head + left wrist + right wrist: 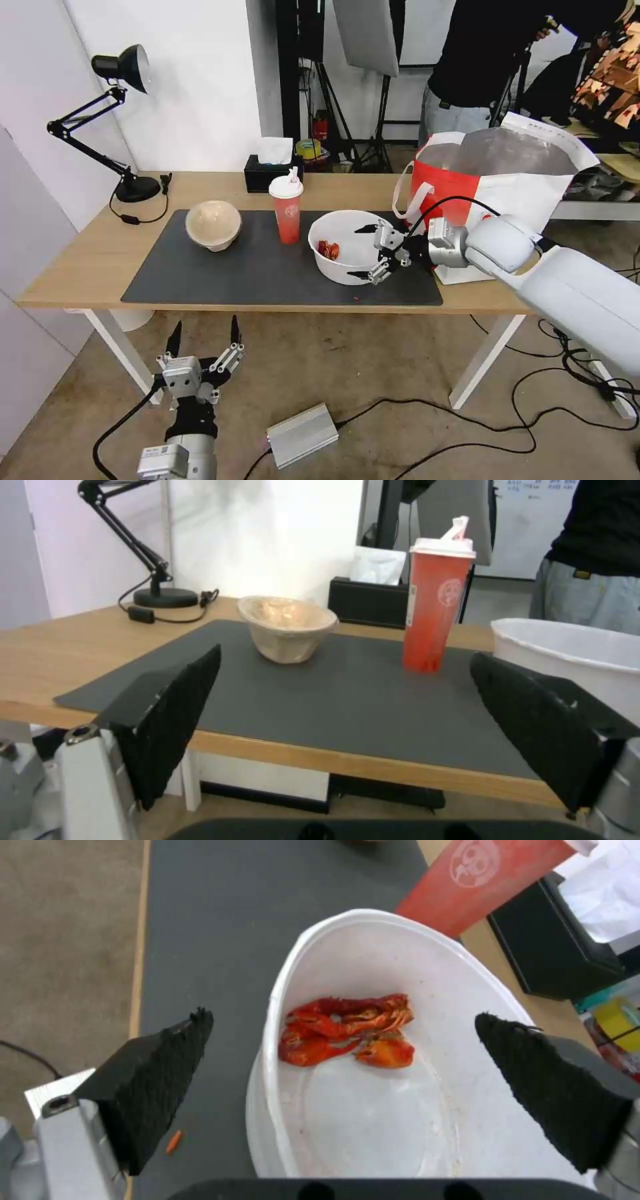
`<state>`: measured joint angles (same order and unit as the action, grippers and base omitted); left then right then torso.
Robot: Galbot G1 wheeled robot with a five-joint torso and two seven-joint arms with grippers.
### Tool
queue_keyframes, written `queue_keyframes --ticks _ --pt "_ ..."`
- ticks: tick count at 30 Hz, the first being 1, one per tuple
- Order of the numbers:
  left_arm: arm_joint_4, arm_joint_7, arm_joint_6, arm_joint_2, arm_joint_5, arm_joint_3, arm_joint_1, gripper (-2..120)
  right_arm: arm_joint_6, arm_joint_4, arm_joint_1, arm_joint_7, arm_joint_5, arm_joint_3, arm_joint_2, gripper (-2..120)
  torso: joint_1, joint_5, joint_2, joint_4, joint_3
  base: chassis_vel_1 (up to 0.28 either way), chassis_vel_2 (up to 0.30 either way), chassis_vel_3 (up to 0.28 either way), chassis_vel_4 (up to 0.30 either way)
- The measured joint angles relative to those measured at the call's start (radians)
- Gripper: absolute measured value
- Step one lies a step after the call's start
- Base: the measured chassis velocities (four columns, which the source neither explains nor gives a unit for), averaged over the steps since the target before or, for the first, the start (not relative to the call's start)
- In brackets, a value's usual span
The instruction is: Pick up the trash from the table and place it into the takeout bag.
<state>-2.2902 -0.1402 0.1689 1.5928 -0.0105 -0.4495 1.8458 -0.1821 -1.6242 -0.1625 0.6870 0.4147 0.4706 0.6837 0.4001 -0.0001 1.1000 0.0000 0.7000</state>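
Note:
On the table (80,267), the dark mat (267,280) carries three pieces of trash: a white bowl (343,257) with red scraps (347,1030), a tall red cup (287,212) with a white lid, and a beige bowl (213,225). My right gripper (360,252) is open at the white bowl's right side, one finger (153,1085) outside the rim over the mat, the other finger (553,1080) over the far rim. The red-and-white takeout bag (493,180) stands open behind my right arm. In front of the table's front edge my left gripper (203,333) is held open above table height, facing the beige bowl (287,627) and the cup (433,610).
A black tissue box (267,172) sits at the back of the table, and a black desk lamp (130,187) with its cord at the back left. A silver box (303,433) and cables lie on the floor. A person stands behind the bag.

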Motion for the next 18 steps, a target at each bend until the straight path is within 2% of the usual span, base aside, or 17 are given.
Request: queue_keyframes --ticks 18 --pt "0.0 -0.001 0.013 0.0 -0.002 -0.006 -0.005 100 0.0 0.055 0.05 0.022 -0.019 0.074 0.036 100 0.0 0.0001 0.0 0.0 0.0 0.0 0.0 0.0 0.0"
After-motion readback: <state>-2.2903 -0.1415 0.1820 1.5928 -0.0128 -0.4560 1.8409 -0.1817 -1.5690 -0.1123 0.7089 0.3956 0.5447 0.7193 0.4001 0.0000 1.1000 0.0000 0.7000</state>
